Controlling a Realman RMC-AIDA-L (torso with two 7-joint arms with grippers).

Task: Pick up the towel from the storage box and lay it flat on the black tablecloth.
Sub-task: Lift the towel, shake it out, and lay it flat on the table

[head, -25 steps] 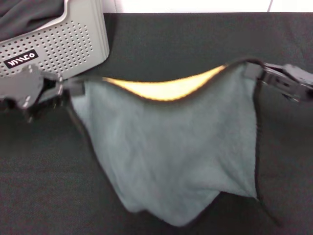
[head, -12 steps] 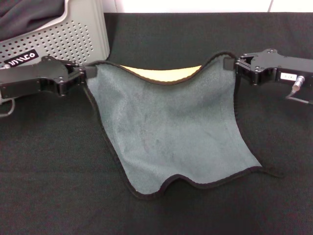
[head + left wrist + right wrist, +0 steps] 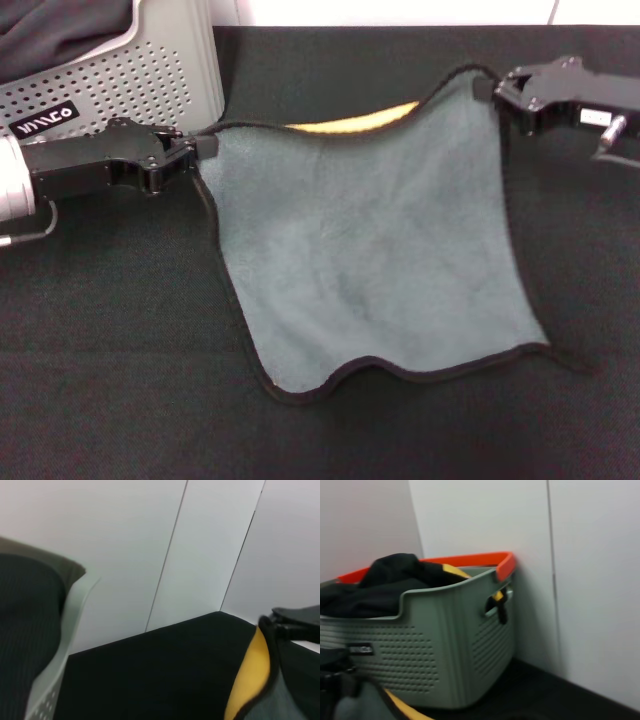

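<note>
- Towel [image 3: 370,270] now spreads grey side up on the black tablecloth [image 3: 100,380]; a moment ago it hung bunched.
- Left gripper [image 3: 205,148] and right gripper [image 3: 487,90]: jaws clamped on the far corners.
- Far edge sags, yellow showing.
- Storage box [image 3: 120,85] behind left arm.
- Judgement: nearly laid; lower and release.
</note>
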